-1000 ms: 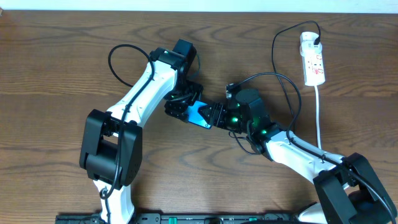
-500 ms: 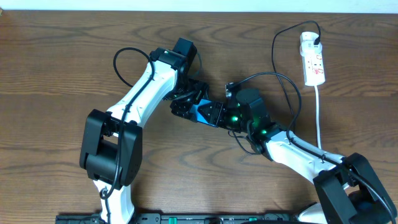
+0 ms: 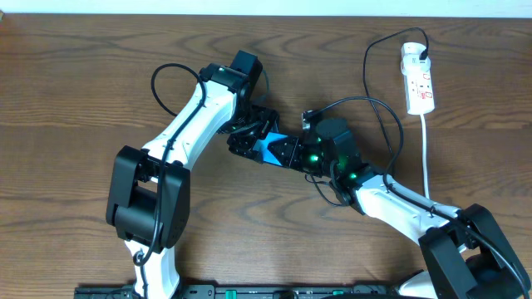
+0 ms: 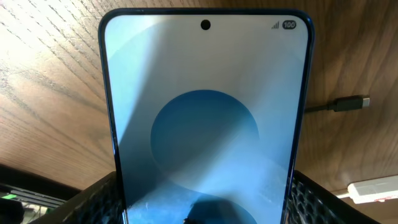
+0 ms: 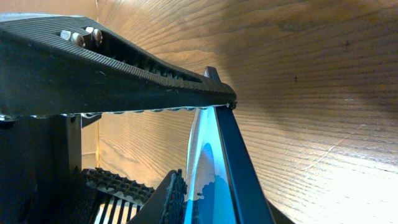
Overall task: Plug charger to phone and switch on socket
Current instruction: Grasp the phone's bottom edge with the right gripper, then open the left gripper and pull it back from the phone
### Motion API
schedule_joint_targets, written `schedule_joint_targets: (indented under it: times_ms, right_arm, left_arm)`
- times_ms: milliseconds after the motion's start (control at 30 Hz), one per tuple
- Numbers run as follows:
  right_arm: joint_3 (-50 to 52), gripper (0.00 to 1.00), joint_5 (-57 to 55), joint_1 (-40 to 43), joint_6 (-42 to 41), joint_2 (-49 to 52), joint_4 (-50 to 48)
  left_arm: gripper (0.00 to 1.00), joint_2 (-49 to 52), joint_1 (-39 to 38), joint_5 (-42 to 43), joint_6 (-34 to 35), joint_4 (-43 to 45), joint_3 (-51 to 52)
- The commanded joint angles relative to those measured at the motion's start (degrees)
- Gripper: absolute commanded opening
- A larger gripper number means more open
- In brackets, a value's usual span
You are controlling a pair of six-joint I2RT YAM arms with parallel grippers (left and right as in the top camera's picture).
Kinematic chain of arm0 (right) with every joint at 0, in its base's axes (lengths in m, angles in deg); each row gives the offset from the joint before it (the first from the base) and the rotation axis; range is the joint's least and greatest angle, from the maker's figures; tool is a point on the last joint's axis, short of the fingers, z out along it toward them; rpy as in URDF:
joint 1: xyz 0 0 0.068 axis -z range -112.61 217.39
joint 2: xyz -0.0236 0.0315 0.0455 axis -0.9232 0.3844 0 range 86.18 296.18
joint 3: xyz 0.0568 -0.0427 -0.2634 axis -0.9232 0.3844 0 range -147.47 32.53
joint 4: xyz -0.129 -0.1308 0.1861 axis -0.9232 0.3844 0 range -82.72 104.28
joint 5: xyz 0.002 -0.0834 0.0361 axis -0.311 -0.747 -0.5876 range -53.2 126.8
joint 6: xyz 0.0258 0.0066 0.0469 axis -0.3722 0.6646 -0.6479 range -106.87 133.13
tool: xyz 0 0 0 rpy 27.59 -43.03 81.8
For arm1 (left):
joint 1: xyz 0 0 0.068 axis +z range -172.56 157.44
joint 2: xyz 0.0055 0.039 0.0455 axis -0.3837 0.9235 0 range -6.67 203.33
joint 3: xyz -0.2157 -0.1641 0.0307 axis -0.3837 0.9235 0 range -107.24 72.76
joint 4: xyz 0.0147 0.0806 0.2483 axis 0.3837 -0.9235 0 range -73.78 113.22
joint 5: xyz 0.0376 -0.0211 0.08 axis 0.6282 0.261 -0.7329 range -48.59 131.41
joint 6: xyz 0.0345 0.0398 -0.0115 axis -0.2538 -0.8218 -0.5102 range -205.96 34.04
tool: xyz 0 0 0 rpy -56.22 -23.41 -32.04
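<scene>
The phone [image 3: 271,149] with its blue screen is held up off the table by my left gripper. My left gripper [image 3: 251,135] is shut on its side edges; the screen fills the left wrist view [image 4: 205,93]. My right gripper [image 3: 291,154] is closing on it over screen and back, and the phone shows edge-on in the right wrist view [image 5: 214,155]. The charger's plug tip [image 4: 357,101] lies on the wood just right of the phone. Its thin black cable [image 3: 366,71] loops from the socket. The socket [image 3: 418,80], white with red switches, lies at the far right.
The socket's white cord [image 3: 427,158] runs down the right side towards my right arm. Black cable loops lie round both arms' upper parts. A white piece [image 4: 373,188] shows at the lower right of the left wrist view.
My left gripper has shifted the phone a little to the right, towards the right gripper. In the last half second my right gripper's fingers were closing.
</scene>
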Motion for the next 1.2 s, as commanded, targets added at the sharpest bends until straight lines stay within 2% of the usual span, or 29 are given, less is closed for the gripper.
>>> schedule_joint_targets:
  times_ms: [0,333,700,833,900,1167]
  right_arm:
    - [-0.9,0.19,0.4,-0.5,0.5,0.1,-0.2]
    - [-0.9,0.01,0.4,-0.5,0.5,0.1,-0.2]
    - [-0.9,0.01,0.4,0.6,1.5,0.1,-1.4]
    - [-0.9,0.01,0.5,2.3,2.3,0.0,-2.1]
    - [-0.9,0.01,1.7,3.6,3.3,0.0,-2.4]
    - [-0.9,0.01,9.1,10.5,3.3,-0.2,-7.6]
  left_arm:
    - [0.07,-1.2,0.0,1.5,-0.3,-0.2,-0.9]
    - [0.07,-1.2,0.0,1.5,-0.3,-0.2,-0.9]
    - [0.07,-1.2,0.9,1.6,-0.9,-0.2,-0.9]
    - [0.07,-1.2,3.1,2.6,-6.8,-0.1,-0.9]
    - [0.07,-1.2,5.0,3.7,-13.8,-0.2,-0.9]
    - [0.07,-1.2,13.7,15.3,-30.1,0.7,-0.9]
